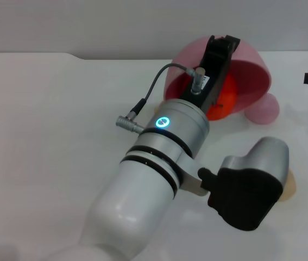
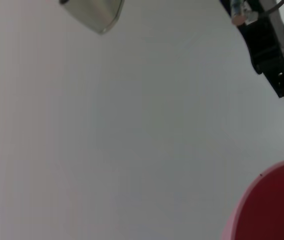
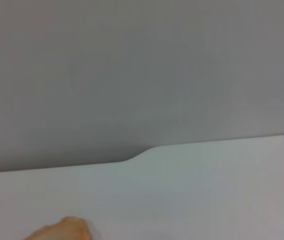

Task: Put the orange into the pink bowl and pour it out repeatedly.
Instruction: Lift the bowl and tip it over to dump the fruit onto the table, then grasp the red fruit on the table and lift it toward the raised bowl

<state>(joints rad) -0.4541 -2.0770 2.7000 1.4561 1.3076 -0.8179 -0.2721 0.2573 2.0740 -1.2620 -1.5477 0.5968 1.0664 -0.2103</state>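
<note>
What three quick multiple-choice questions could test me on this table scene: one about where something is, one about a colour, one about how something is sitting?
1. Where is the orange?
A. Inside the mouth of the pink bowl
B. Alone at the table's near left corner
C. On top of the grey arm

2. What colour is the small dome beside the bowl?
A. Green
B. Pink
C. Black

3. How is the pink bowl sitting?
A. Upright, mouth facing up
B. Flat, mouth face down
C. Tipped on its side, mouth towards the camera

Answers:
1. A: the head view shows the orange within the bowl's opening, partly behind the left gripper.
2. B: it shows as pale pink against the white table.
3. C: the bowl's inside faces the head camera, with the left gripper at its upper rim.
</note>
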